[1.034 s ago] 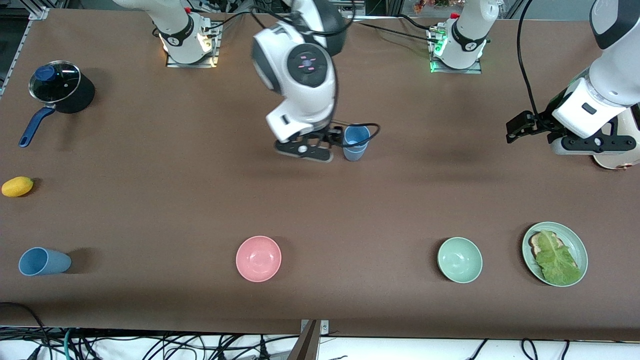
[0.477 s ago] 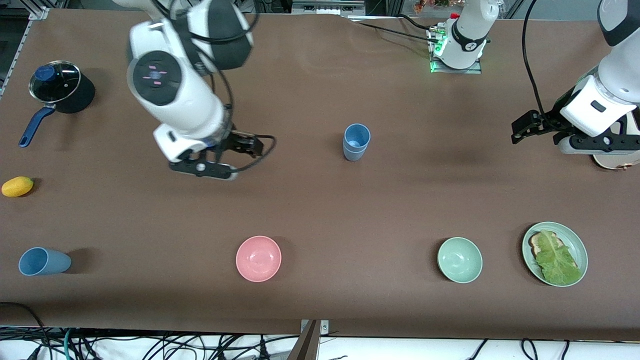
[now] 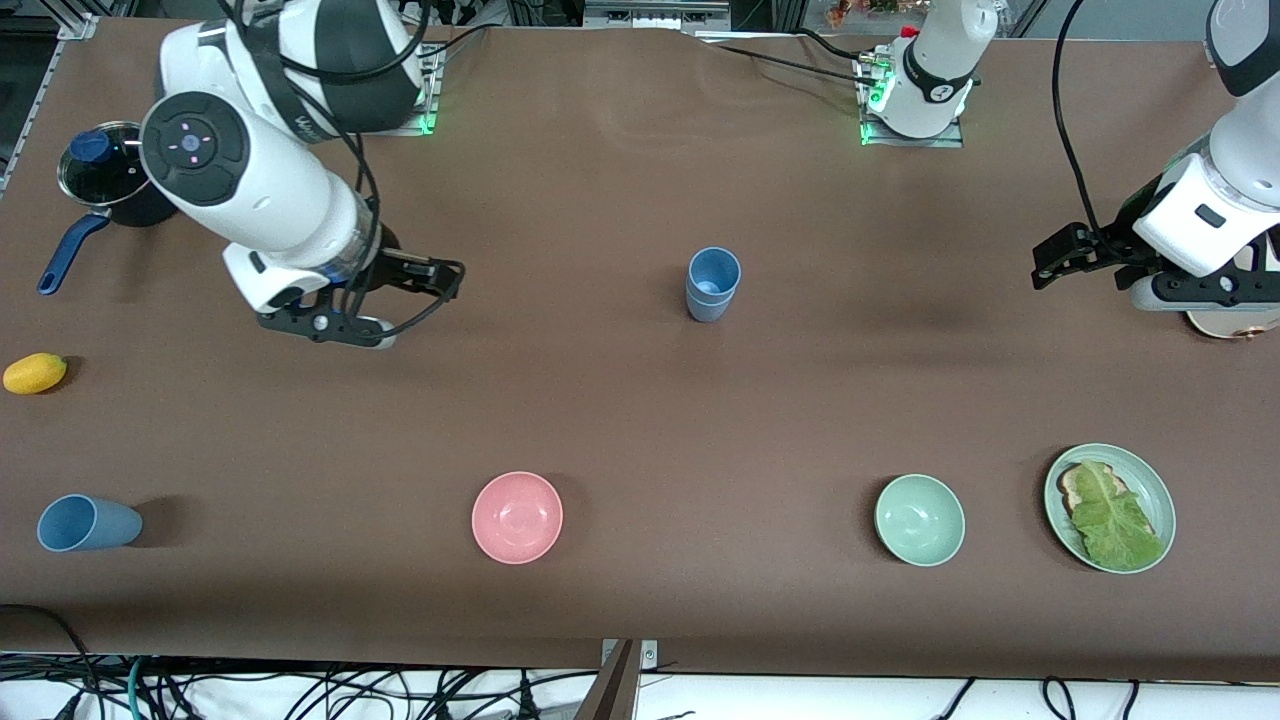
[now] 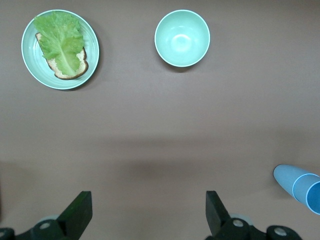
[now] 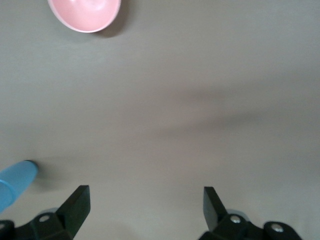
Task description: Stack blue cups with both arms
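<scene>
The brown table [image 3: 640, 420] carries everything. The 2 glossy white robot arms are the largest things over it. The right arm [image 3: 260, 190] reaches from its base at the table's top edge, and the right gripper [image 3: 420, 280] hangs over bare surface toward the right arm's end, fingers [image 5: 75, 205] spread wide apart and holding nothing. The left arm [image 3: 1210, 190] hangs by the left arm's end edge, and the left gripper [image 3: 1050, 262] is over bare surface there, its fingers [image 4: 80, 212] also wide apart and empty.

The black lidded saucepan with a blue handle [image 3: 110, 190] sits near the corner at the right arm's end, partly hidden by that arm. The pale green plate with toast and a lettuce leaf [image 3: 1110, 508] lies near the front edge toward the left arm's end, the pale green bowl [image 3: 920, 520] beside it, and the pink bowl [image 3: 517, 517] farther along that edge.

The 2 stacked blue plastic cups [image 3: 712, 284] stand upright mid-table, 1 nested inside the other, well apart from both grippers and roughly between them. A 3rd blue plastic cup [image 3: 88, 523] stands upright near the front corner at the right arm's end. The small yellow lemon-like fruit [image 3: 35, 372] rests by that end edge.
</scene>
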